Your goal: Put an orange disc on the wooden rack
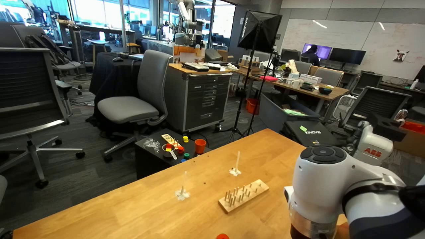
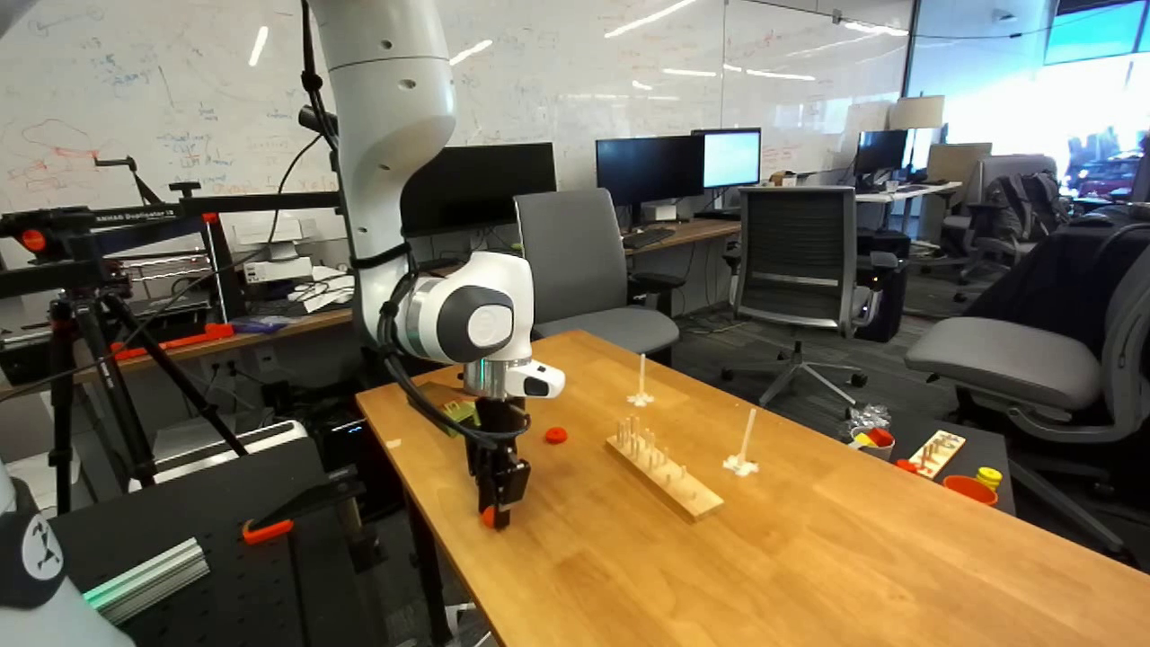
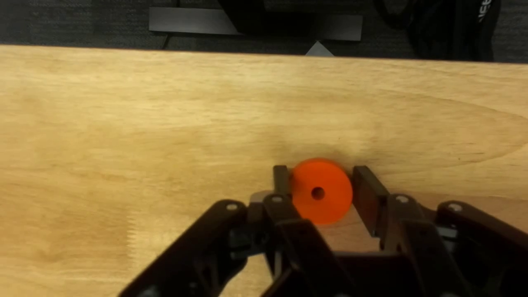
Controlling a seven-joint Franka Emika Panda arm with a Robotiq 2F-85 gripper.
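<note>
In the wrist view, beginning from the left, there is first a dark pad (image 3: 281,179) of the gripper (image 3: 321,185), and its inner side meets the edge of the orange disc (image 3: 330,189). This disc is round, has a small hole in its middle, and fills the space between the two jaws. On its right comes the opposite pad (image 3: 368,198), also against the edge, so the jaws are pinching the disc from both sides. Whether its underside touches the wooden table (image 3: 123,103), I cannot tell. In an exterior view, the gripper stands at the left side of the table and points down, and a part of the orange disc shows beside its tips. Further to the right, a red disc (image 2: 556,435) lies on the table, apart from the gripper. Next is the wooden rack (image 2: 660,476), low and long, with short upright pegs (image 2: 637,433), well apart from the jaws. Two thin sticks (image 2: 747,437) stand near the rack, and at the far right there is an orange cup (image 2: 970,490).
</note>
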